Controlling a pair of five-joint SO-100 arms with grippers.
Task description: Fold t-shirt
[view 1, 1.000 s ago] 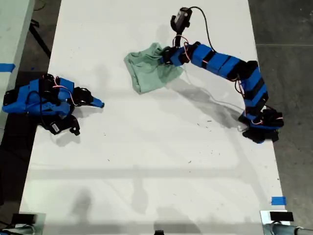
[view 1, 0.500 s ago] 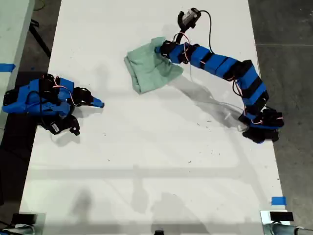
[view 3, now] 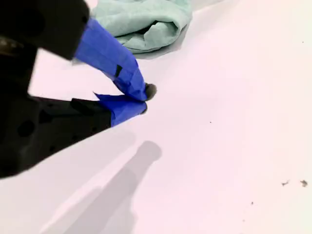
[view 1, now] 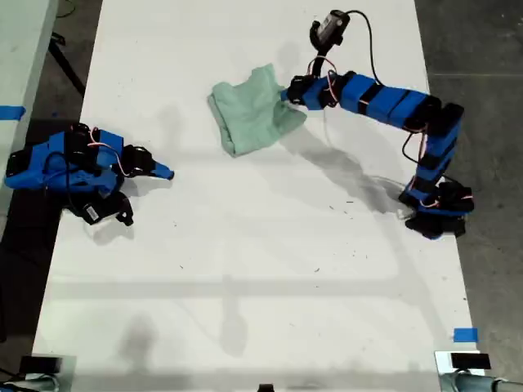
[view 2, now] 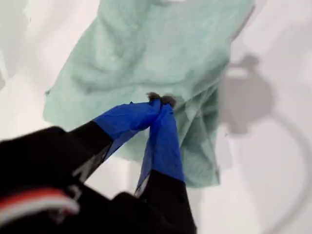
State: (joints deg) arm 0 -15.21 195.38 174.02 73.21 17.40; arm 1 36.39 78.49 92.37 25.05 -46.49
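Pale mint-green fabric t-shirt (view 1: 250,112) bunched on white table (view 1: 245,261); first gripper (view 2: 161,100) closed above it, second gripper (view 3: 145,100) closed, empty.

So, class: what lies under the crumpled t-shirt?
The t-shirt rests bunched on the white table. Only bare tabletop shows around it; whatever its folds cover is hidden. My first gripper is above it, jaws together.

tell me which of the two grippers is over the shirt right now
My first gripper, on the arm at the exterior view's right, hangs over the t-shirt with its jaws shut. My second gripper sits apart over bare table.
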